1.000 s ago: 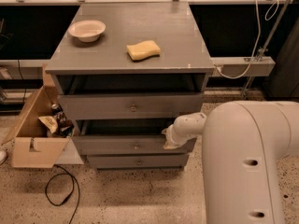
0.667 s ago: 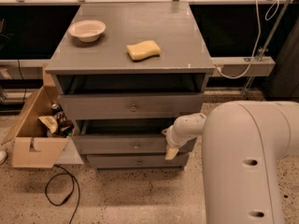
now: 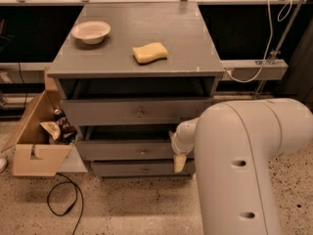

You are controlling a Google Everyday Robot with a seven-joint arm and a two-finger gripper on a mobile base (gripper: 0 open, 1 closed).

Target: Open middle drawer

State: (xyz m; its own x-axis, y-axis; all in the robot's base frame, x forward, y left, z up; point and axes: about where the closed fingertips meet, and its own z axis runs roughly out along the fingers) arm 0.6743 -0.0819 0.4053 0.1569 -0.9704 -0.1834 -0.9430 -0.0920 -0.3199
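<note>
The grey cabinet (image 3: 137,58) has three drawers. The middle drawer (image 3: 127,150) has a medium-height front with a small round knob (image 3: 143,152) in its centre. It stands slightly out, with a dark gap above it. My gripper (image 3: 179,159) is at the right end of that drawer's front, to the right of the knob and apart from it. It hangs down from the white wrist (image 3: 185,135), over the right end of the bottom drawer. The large white arm (image 3: 244,170) fills the lower right and hides the cabinet's right side.
The taller top drawer (image 3: 139,112) and the short bottom drawer (image 3: 142,169) sit above and below. A bowl (image 3: 91,32) and a yellow sponge (image 3: 149,52) lie on top. An open cardboard box (image 3: 36,141) and a black cable (image 3: 63,199) are on the floor to the left.
The gripper has opened fully at the right end of the middle drawer's front. The drawers look unchanged.
</note>
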